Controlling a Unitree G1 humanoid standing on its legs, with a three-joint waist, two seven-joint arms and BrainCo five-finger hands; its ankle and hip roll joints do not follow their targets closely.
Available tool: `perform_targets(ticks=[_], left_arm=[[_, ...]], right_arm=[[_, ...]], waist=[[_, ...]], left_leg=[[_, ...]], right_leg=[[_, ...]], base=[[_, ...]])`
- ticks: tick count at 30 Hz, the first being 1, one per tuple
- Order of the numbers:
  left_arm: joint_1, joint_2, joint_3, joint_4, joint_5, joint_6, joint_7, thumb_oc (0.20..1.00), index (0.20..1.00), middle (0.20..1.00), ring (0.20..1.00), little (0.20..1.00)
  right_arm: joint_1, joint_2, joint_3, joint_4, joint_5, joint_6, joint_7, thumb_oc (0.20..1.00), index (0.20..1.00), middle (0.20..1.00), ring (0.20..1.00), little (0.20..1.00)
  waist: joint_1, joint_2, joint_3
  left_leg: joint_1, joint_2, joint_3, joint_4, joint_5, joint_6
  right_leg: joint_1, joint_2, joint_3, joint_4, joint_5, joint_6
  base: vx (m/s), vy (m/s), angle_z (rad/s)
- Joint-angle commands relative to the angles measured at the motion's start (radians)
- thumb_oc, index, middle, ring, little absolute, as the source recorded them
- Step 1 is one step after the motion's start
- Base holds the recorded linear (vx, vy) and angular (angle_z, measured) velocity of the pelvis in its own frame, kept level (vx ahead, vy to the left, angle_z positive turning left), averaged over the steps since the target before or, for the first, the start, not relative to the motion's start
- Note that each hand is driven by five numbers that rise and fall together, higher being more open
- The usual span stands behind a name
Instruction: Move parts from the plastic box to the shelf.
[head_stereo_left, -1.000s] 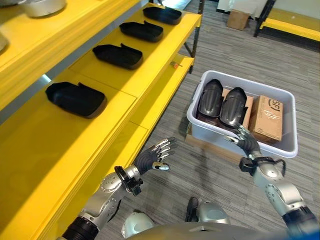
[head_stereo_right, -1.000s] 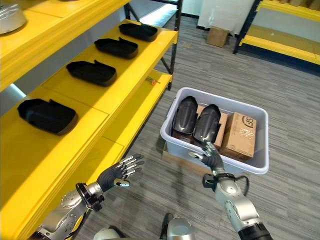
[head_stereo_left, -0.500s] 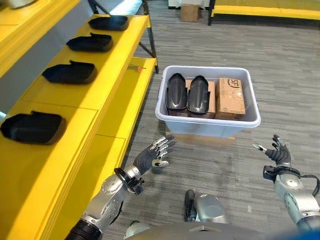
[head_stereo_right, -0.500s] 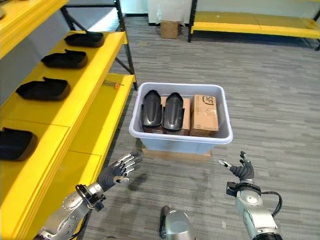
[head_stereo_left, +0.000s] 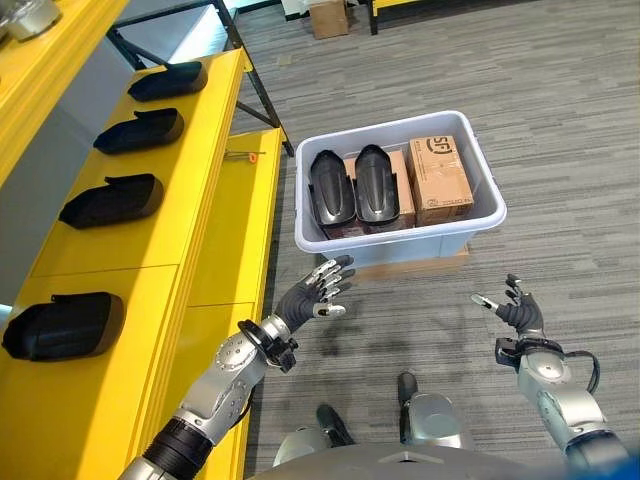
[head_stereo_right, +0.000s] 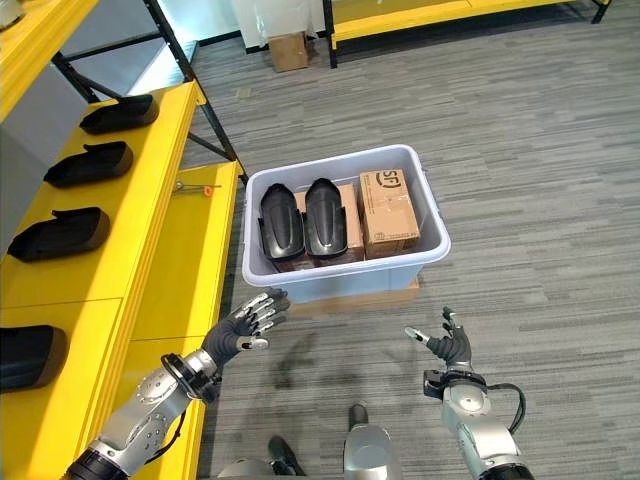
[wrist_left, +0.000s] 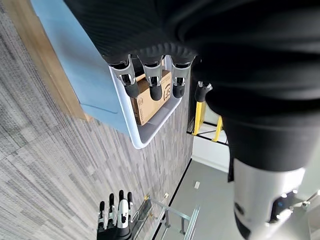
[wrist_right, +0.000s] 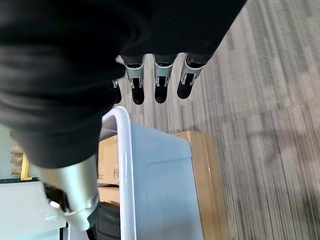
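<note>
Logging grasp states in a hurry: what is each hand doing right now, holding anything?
Left hand: open, fingers spread, holding nothing.
Right hand: open, fingers spread, holding nothing.

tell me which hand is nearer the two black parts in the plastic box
Left. The left hand hovers open just in front of the plastic box below the black parts; the right hand is open over the floor, further off to the right.

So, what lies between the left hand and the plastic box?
Nothing: the open left hand hovers just short of the plastic box, apart from its near wall.
</note>
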Motion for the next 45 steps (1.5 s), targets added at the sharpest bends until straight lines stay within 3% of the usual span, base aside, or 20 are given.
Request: perform_targets(ticks=[1,5,8,10,14,17,21,25,28,30,34,35,37,38,39,41,45], left_arm=[[0.009,0.002,0.053,-0.045,-0.051,-0.028,-0.044,1.000,1.000,1.000,1.000,1.000],[0.031,0.009,0.055,-0.046,-0.033,-0.017,-0.051,1.000,1.000,1.000,1.000,1.000],[0.049,0.027,0.058,-0.041,0.040,-0.047,-0.037,1.000,1.000,1.000,1.000,1.000],[0.052,0.034,0.058,-0.042,0.052,-0.052,-0.027,1.000,1.000,1.000,1.000,1.000],[0.041,0.059,0.050,-0.035,0.092,-0.073,0.013,1.000,1.000,1.000,1.000,1.000],[0.026,0.062,0.038,-0.028,0.096,-0.062,0.022,1.000,1.000,1.000,1.000,1.000],[0.006,0.063,0.000,-0.014,0.203,-0.081,0.033,1.000,1.000,1.000,1.000,1.000],[-0.031,0.071,-0.038,-0.021,0.217,-0.060,0.044,1.000,1.000,1.000,1.000,1.000],[-0.045,0.070,-0.045,-0.026,0.213,-0.039,0.050,1.000,1.000,1.000,1.000,1.000],[-0.042,0.067,-0.046,-0.029,0.225,-0.033,0.053,1.000,1.000,1.000,1.000,1.000],[-0.051,0.072,-0.048,-0.047,0.233,0.001,0.053,1.000,1.000,1.000,1.000,1.000],[-0.061,0.077,-0.049,-0.050,0.225,0.019,0.049,1.000,1.000,1.000,1.000,1.000],[-0.071,0.085,-0.053,-0.048,0.228,0.020,0.056,1.000,1.000,1.000,1.000,1.000],[-0.077,0.090,-0.058,-0.043,0.224,0.018,0.069,1.000,1.000,1.000,1.000,1.000],[-0.078,0.094,-0.061,-0.039,0.219,0.016,0.076,1.000,1.000,1.000,1.000,1.000],[-0.069,0.099,-0.058,-0.032,0.227,0.016,0.048,1.000,1.000,1.000,1.000,1.000],[-0.044,0.109,-0.052,-0.049,0.244,0.033,-0.012,1.000,1.000,1.000,1.000,1.000]], right_arm=[[0.022,-0.028,-0.004,-0.113,0.003,-0.059,0.008,1.000,1.000,1.000,1.000,1.000],[0.034,-0.032,0.022,-0.119,-0.011,-0.066,0.064,1.000,1.000,1.000,1.000,1.000],[0.032,-0.028,0.037,-0.149,-0.018,-0.083,0.098,1.000,1.000,1.000,1.000,1.000],[0.028,-0.028,0.040,-0.154,-0.020,-0.084,0.097,1.000,1.000,1.000,1.000,1.000],[-0.001,-0.022,0.048,-0.155,-0.010,-0.077,0.115,1.000,1.000,1.000,1.000,1.000],[-0.030,-0.009,0.067,-0.161,-0.067,-0.084,0.123,1.000,1.000,1.000,1.000,1.000],[-0.096,0.005,0.071,-0.150,-0.052,-0.114,0.052,1.000,1.000,1.000,1.000,1.000],[-0.165,0.029,0.057,-0.119,-0.062,-0.140,0.003,1.000,1.000,1.000,1.000,1.000],[-0.192,0.041,0.046,-0.116,-0.059,-0.152,-0.025,1.000,1.000,1.000,1.000,1.000],[-0.203,0.047,0.033,-0.112,-0.042,-0.154,-0.033,1.000,1.000,1.000,1.000,1.000],[-0.223,0.054,-0.005,-0.091,-0.043,-0.174,-0.029,1.000,1.000,1.000,1.000,1.000],[-0.222,0.056,-0.008,-0.101,-0.044,-0.169,-0.038,1.000,1.000,1.000,1.000,1.000],[-0.224,0.059,-0.008,-0.108,-0.040,-0.158,-0.042,1.000,1.000,1.000,1.000,1.000],[-0.230,0.068,-0.004,-0.112,-0.048,-0.146,-0.042,1.000,1.000,1.000,1.000,1.000],[-0.231,0.079,-0.002,-0.114,-0.060,-0.142,-0.044,1.000,1.000,1.000,1.000,1.000],[-0.227,0.094,-0.007,-0.123,-0.079,-0.125,-0.061,1.000,1.000,1.000,1.000,1.000],[-0.213,0.079,-0.027,-0.128,-0.098,-0.129,-0.093,1.000,1.000,1.000,1.000,1.000]], waist=[[0.001,-0.009,-0.029],[0.009,-0.011,-0.021],[0.010,-0.017,-0.024],[0.013,-0.022,-0.026],[0.024,-0.043,-0.037],[0.037,-0.053,-0.045],[0.055,-0.062,-0.054],[0.076,-0.072,-0.063],[0.085,-0.072,-0.055],[0.093,-0.068,-0.048],[0.112,-0.062,-0.039],[0.113,-0.066,-0.039],[0.113,-0.071,-0.036],[0.110,-0.078,-0.028],[0.111,-0.076,-0.022],[0.118,-0.077,-0.019],[0.123,-0.080,-0.037]], left_leg=[[-0.044,0.099,-0.027,-0.186,0.087,-0.052],[-0.039,0.103,-0.075,-0.193,0.077,-0.049],[-0.003,0.069,-0.058,-0.184,0.002,-0.020],[-0.003,0.060,-0.058,-0.169,-0.019,-0.010],[0.005,0.022,-0.040,-0.108,-0.127,0.047],[0.014,-0.012,-0.040,-0.108,-0.152,0.076],[0.025,-0.046,-0.048,-0.125,-0.169,0.107],[0.035,-0.094,-0.060,-0.161,-0.187,0.148],[0.055,-0.120,-0.072,-0.190,-0.196,0.183],[0.073,-0.129,-0.077,-0.208,-0.195,0.191],[0.109,-0.123,-0.093,-0.209,-0.191,0.164],[0.119,-0.116,-0.102,-0.210,-0.198,0.153],[0.130,-0.109,-0.104,-0.209,-0.215,0.146],[0.146,-0.095,-0.093,-0.207,-0.242,0.136],[0.154,-0.079,-0.083,-0.204,-0.252,0.129],[0.147,-0.034,-0.067,-0.182,-0.249,0.105],[0.114,0.014,-0.081,-0.128,-0.235,0.070]], right_leg=[[0.075,-0.049,-0.091,-0.076,0.029,0.125],[0.088,-0.047,-0.068,-0.039,0.000,0.123],[0.094,-0.037,-0.071,-0.003,-0.031,0.125],[0.092,-0.036,-0.071,0.016,-0.042,0.124],[0.076,-0.025,-0.087,0.113,-0.095,0.115],[0.073,-0.012,-0.095,0.152,-0.115,0.117],[0.053,0.004,-0.107,0.228,-0.143,0.123],[0.013,0.019,-0.119,0.384,-0.125,0.156],[-0.092,-0.009,-0.111,0.621,-0.050,0.220],[-0.140,-0.048,-0.118,0.686,-0.031,0.234],[-0.105,-0.140,-0.142,0.456,0.019,0.216],[-0.109,-0.198,-0.120,0.323,0.105,0.235],[-0.110,-0.247,-0.106,0.197,0.215,0.266],[-0.144,-0.307,-0.084,0.124,0.325,0.300],[-0.164,-0.333,-0.075,0.100,0.361,0.310],[-0.142,-0.351,-0.080,0.054,0.354,0.318],[-0.062,-0.312,-0.109,0.005,0.288,0.303]], base=[[0.21,0.093,-0.20],[0.29,0.153,-0.43],[0.31,0.197,-0.52],[0.15,0.138,-0.10],[0.20,0.201,-0.14],[0.21,0.181,-0.02],[0.19,0.169,0.02],[0.14,0.155,0.03],[0.09,0.147,0.12],[0.08,0.052,0.19],[0.10,-0.149,-0.17],[0.09,-0.267,-0.02],[0.10,-0.293,0.09],[0.10,-0.368,0.09],[0.09,-0.389,0.07],[0.11,-0.487,0.00],[0.14,-0.419,0.47]])
